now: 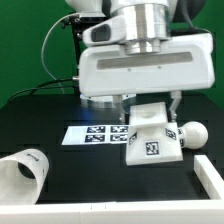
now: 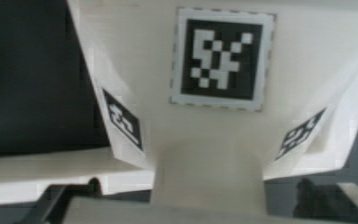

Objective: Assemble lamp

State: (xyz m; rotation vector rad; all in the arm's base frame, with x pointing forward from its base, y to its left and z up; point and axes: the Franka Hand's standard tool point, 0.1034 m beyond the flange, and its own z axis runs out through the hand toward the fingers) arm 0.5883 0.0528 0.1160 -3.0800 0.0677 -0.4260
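Base (image 1: pixel 152 142): blocky white plastic, tagged, mid-tabletop (image 1: pixel 40 122), beside the marker board (image 1: pixel 92 133).
Bulb (image 1: pixel 193 132): round-headed, just beside the base, on the exterior view's right.
Shade (image 1: pixel 22 170): tapered cup on its side near the left front edge, well apart.
Gripper (image 1: pixel 150 108): closed on the top of the base, holding it.

matt white plastic base (image 1: pixel 152 140), smooth shade (image 1: pixel 22 170), matt black table (image 1: pixel 100 182)
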